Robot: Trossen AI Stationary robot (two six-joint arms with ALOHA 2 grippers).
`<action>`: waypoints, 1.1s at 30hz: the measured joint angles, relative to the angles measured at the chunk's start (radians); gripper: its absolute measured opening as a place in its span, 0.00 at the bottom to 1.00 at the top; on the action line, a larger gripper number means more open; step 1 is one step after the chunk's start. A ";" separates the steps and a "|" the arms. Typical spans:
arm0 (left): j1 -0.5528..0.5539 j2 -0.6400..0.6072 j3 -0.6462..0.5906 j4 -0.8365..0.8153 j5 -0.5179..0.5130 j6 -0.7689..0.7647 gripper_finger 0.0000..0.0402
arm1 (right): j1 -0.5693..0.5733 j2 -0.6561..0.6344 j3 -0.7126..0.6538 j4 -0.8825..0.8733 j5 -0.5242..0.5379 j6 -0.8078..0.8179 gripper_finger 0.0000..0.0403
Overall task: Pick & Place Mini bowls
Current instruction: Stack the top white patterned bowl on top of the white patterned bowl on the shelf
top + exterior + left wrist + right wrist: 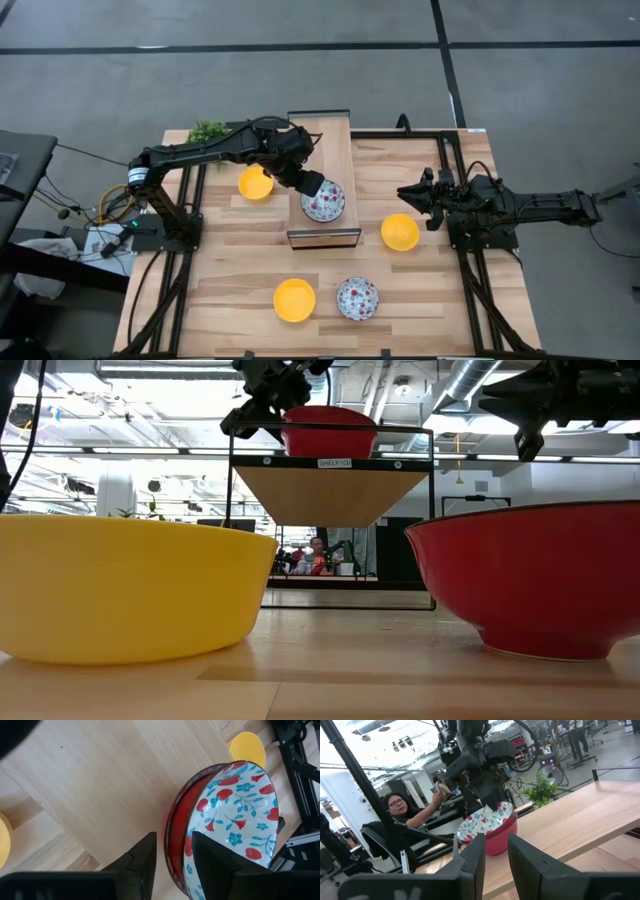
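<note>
Left gripper (311, 184) astride floral bowl (324, 201) rim, seemingly loose.

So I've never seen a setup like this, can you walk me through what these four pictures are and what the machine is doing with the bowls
It's a robot with two dark arms at a wooden table. One picture looks straight down, one looks level across the tabletop, and two come from cameras on the arms' wrists.

The left gripper is over a raised wooden shelf, its fingers astride the rim of a floral bowl that sits there; whether it still grips I can't tell. The right gripper waits to the side, holding nothing.

On the table lie three yellow bowls and a second floral bowl. A small green plant stands at the table's far left corner. A person sits beyond the table.
</note>
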 joint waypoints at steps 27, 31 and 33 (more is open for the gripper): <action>-0.010 -0.085 -0.056 0.111 -0.019 0.024 0.35 | 0.000 0.000 0.000 0.001 0.000 0.000 0.18; -0.010 -0.085 -0.056 0.114 -0.019 0.023 0.35 | 0.000 0.000 0.000 0.001 0.000 0.000 0.18; -0.011 -0.085 -0.056 0.114 -0.019 0.023 0.35 | 0.000 0.000 0.000 0.001 0.000 0.000 0.18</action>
